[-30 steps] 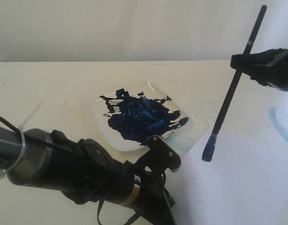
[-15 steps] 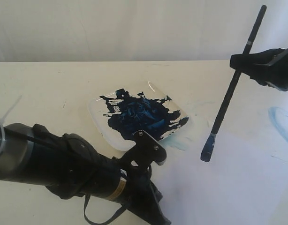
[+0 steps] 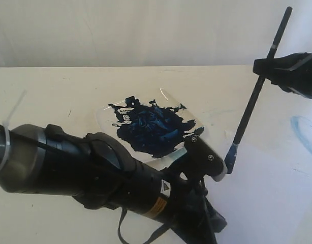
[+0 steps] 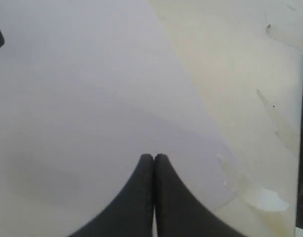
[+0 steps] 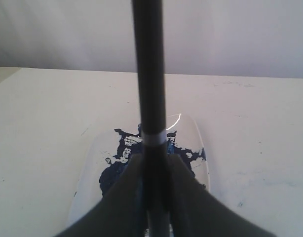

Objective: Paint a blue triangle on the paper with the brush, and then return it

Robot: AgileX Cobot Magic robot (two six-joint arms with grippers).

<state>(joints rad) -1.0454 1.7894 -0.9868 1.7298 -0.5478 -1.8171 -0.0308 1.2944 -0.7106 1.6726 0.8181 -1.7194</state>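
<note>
My right gripper (image 3: pixel 272 68) is shut on the upper shaft of the brush (image 3: pixel 250 107), a long black stick slanting down to the left. Its blue-stained bristles (image 3: pixel 229 163) hang over the left part of the paper (image 3: pixel 268 198), just right of the plate. In the right wrist view the brush (image 5: pixel 147 74) runs up between the fingers of the right gripper (image 5: pixel 152 163). My left gripper (image 4: pixel 154 157) is shut and empty, low over the paper (image 4: pixel 82 89). The left arm (image 3: pixel 120 178) crosses the foreground. No blue triangle is in view.
A square white plate (image 3: pixel 106 129) smeared with dark blue paint lies mid-table, its rim (image 5: pixel 200 138) also seen past the right fingers. A faint light-blue curved smear (image 3: pixel 304 129) marks the table at the far right. Bare cream table (image 4: pixel 240 74) borders the sheet.
The left arm has swung right across the foreground, its wrist now close to the brush tip. The right gripper and brush have shifted slightly to the right.
</note>
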